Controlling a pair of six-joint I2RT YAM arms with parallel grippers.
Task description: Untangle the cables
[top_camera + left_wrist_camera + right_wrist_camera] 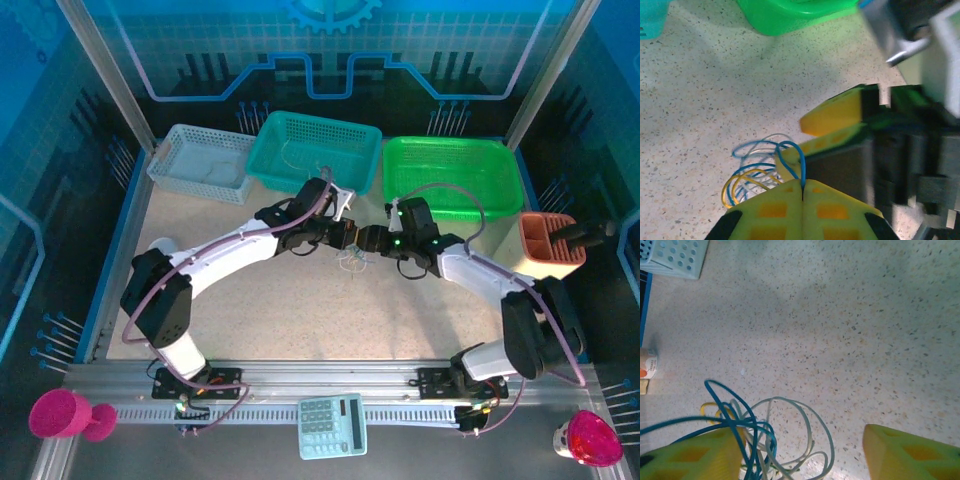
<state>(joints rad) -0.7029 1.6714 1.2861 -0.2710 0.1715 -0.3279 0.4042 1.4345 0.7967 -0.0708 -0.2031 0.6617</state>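
1. The cables point(352, 260) hang from the left claw as a small curly bundle of blue, yellow and whitish strands above the speckled desk point(250, 290). They are near its middle, in front of the teal basket point(315, 150) and the green basket point(455, 175).
2. The left claw point(802, 186) has its yellow fingers pressed together. One blue strand goes into the seam between them, so it pinches the cables.
3. The right claw point(797, 445) is spread wide. The loops lie between its fingers, and a blue strand crosses over one finger point(690, 457), perhaps resting on it.
4. In the top view both claws are close to each other, just beside the bundle.
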